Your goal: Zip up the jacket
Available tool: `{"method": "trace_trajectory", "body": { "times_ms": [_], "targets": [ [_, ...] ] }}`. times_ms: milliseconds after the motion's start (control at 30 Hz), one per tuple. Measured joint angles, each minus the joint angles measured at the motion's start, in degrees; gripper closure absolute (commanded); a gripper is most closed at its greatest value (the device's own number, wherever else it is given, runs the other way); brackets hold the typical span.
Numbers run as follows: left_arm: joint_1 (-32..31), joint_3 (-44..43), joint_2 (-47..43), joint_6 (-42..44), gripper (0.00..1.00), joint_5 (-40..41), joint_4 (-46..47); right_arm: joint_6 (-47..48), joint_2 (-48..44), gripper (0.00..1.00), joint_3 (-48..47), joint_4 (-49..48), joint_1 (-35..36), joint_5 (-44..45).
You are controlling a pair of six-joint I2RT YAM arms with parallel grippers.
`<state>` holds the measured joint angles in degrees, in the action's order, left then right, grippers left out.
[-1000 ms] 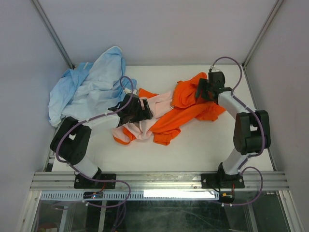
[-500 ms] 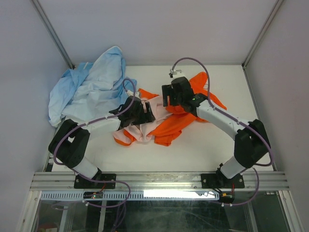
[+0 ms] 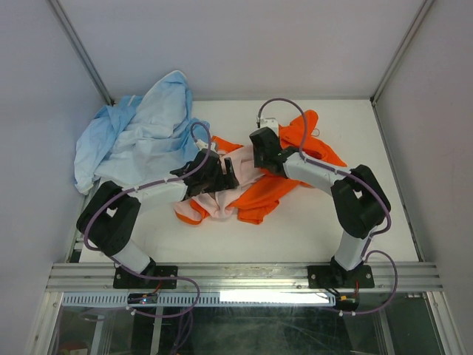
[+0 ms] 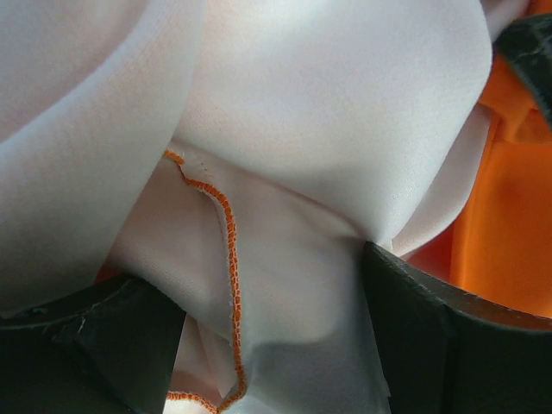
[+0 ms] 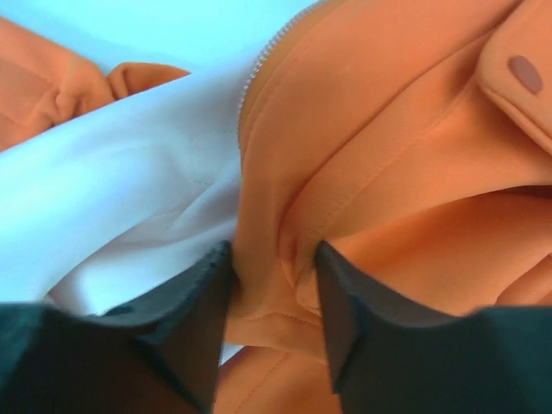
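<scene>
The orange jacket (image 3: 275, 188) lies crumpled mid-table, its pale pink lining (image 3: 238, 158) turned up at the left. My left gripper (image 3: 225, 172) sits on the lining's near left part. In the left wrist view my gripper (image 4: 274, 345) is closed on a bunch of lining (image 4: 328, 112) that has an orange stitched edge (image 4: 226, 233). My right gripper (image 3: 260, 157) is at the jacket's middle. In the right wrist view it (image 5: 274, 293) pinches an orange fold (image 5: 388, 129) just below the zipper teeth (image 5: 259, 65). A snap button (image 5: 523, 73) shows at the upper right.
A light blue garment (image 3: 140, 137) is heaped at the back left, touching the left arm's side. The enclosure's walls and frame posts (image 3: 81, 52) close in the table. Bare white table (image 3: 295, 237) lies in front of the jacket.
My right arm swung from the jacket's far right to its middle. My left gripper stayed almost still on the lining.
</scene>
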<state>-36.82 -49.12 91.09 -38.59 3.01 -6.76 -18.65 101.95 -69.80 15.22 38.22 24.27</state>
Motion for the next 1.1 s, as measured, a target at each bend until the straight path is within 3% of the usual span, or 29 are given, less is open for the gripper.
{"method": "trace_trajectory", "body": {
  "times_ms": [133,300,467,600,767,900,1000,1100],
  "targets": [
    [0.0,0.0,0.5,0.0,0.20,0.5,0.4,-0.3,-0.1,1.00,1.4,-1.1,-1.1,1.5],
    [-0.2,-0.3,1.3,0.0,0.19,1.5,0.4,-0.1,-2.3,1.00,5.0,-1.2,-3.8,0.6],
    [-0.1,-3.5,4.4,0.6,0.20,2.6,-0.5,0.9,-9.4,1.00,6.9,-0.7,-8.2,-6.2],
    [2.1,-12.5,11.0,2.4,0.19,3.0,-4.1,1.7,-16.0,1.00,5.6,-0.8,-15.0,-16.3],
    [6.2,-31.0,21.4,5.6,0.19,4.5,-10.3,3.0,-21.9,1.00,-1.3,0.1,-23.6,-27.3],
    [7.6,-42.2,24.0,8.0,0.20,6.4,-14.0,4.6,-28.6,1.00,-7.5,1.6,-27.4,-35.5],
    [7.4,-44.5,23.0,9.2,0.19,7.1,-14.2,5.3,-35.3,1.00,-8.3,2.7,-27.8,-41.3],
    [6.4,-40.8,20.0,9.6,0.18,7.4,-14.4,4.7,-43.1,1.00,-3.9,3.0,-27.8,-47.7]
  ]
}}
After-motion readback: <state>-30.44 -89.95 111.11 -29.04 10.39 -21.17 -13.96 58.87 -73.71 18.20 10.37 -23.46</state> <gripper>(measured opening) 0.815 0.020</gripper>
